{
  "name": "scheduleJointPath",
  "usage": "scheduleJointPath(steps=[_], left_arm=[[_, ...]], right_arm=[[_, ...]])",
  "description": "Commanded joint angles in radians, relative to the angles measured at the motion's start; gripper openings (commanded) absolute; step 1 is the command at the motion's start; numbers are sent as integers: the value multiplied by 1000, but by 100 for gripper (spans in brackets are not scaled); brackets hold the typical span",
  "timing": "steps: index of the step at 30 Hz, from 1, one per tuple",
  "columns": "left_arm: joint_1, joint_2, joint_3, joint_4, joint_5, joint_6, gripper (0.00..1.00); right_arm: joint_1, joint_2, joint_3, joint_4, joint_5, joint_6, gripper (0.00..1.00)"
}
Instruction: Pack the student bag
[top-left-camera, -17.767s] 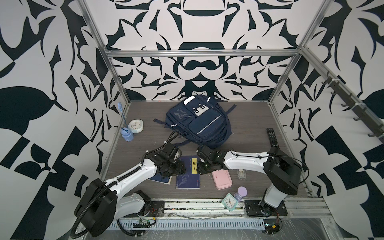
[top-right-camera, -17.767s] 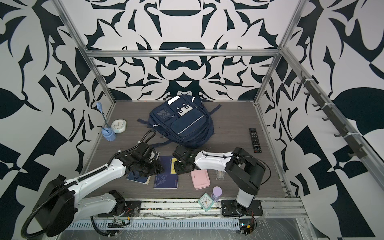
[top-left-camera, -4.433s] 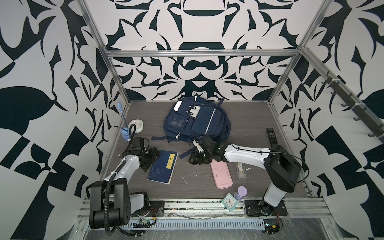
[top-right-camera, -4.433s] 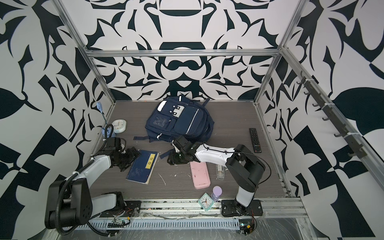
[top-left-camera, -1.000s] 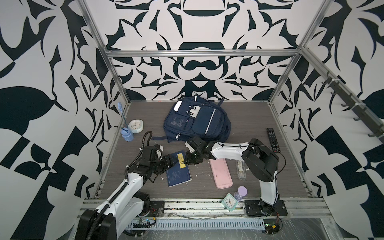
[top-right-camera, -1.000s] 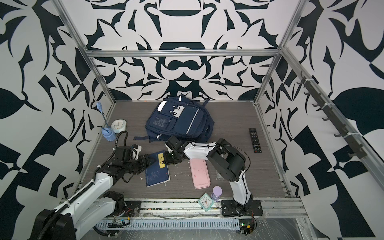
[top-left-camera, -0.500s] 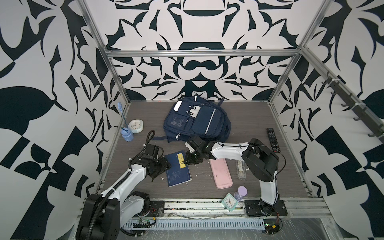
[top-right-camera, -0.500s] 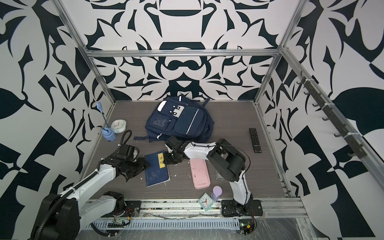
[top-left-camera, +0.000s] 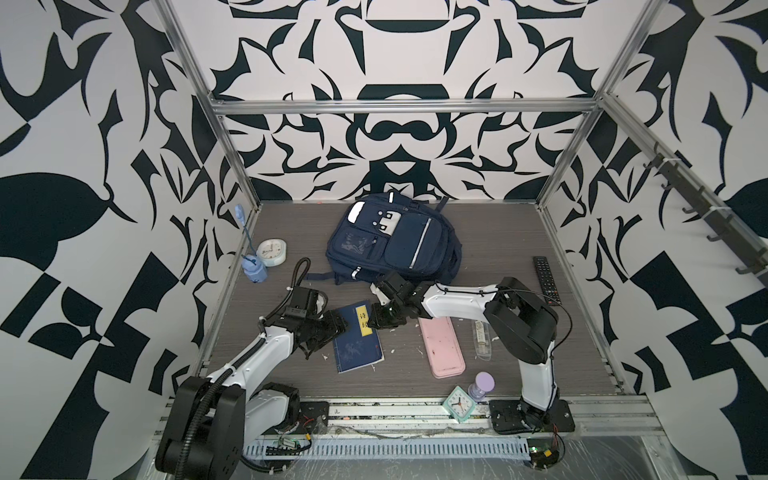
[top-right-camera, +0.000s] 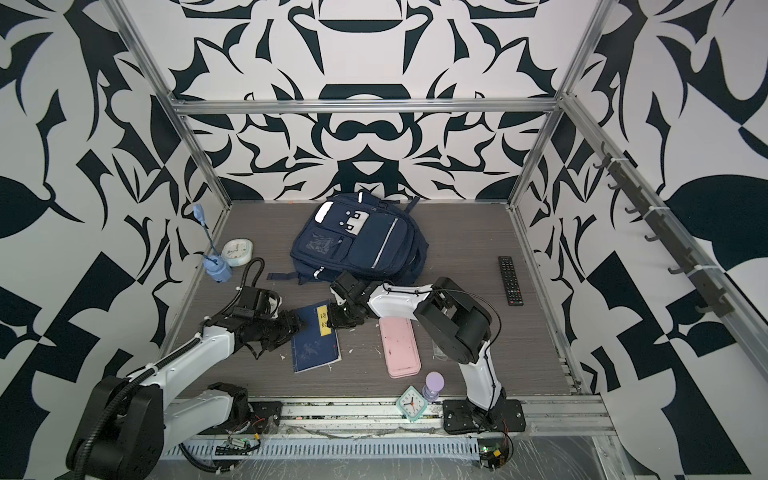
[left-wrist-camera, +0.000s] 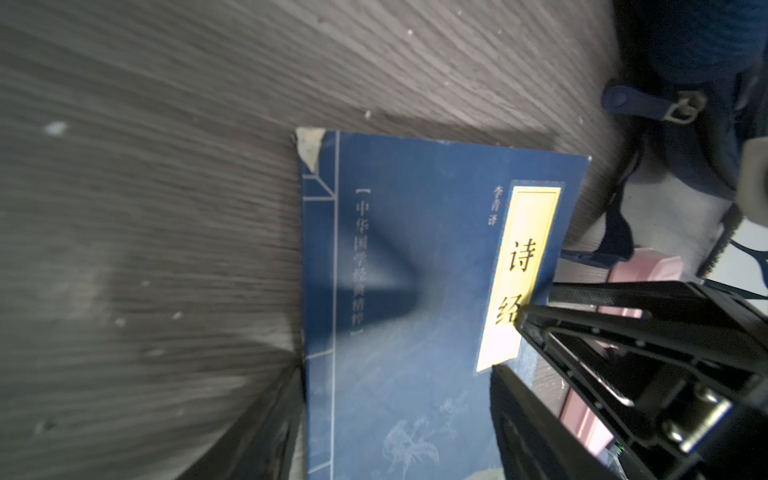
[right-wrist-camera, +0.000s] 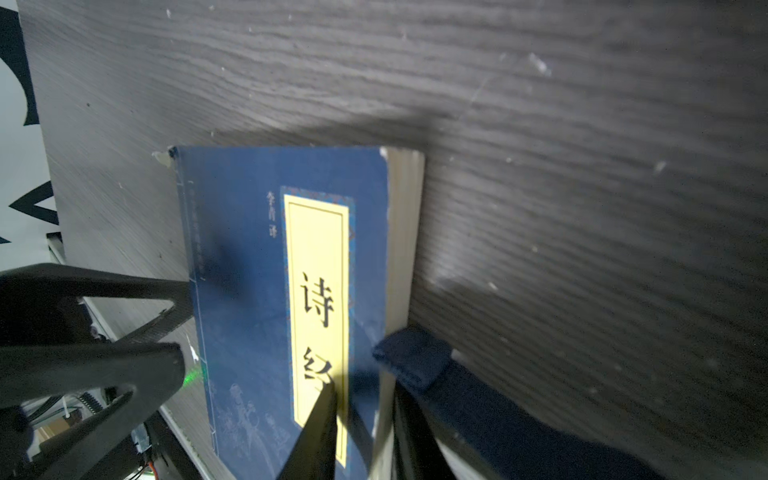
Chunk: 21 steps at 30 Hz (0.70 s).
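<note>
Dark wood table (top-left-camera: 498, 232): bag (top-left-camera: 399, 245) lies flat at back centre, front up, book (top-left-camera: 357, 345) just in front of it, right gripper (top-left-camera: 376, 322) pinching book's page edge, left gripper (top-left-camera: 338, 328) jaws apart at its spine side.

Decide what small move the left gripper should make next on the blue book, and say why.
Probably close the left gripper on the blue book at its spine: its jaws stand open at that edge, while the right gripper pinches the opposite edge by the yellow label.
</note>
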Motion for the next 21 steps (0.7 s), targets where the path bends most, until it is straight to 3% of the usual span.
scheduleJointPath(steps=[1, 21], left_arm=[[-5, -34, -41, 77, 110, -24, 74], [-5, -221, -101, 204, 186, -66, 49]], right_arm=[[10, 12, -10, -61, 20, -4, 26], [10, 20, -18, -56, 13, -4, 26]])
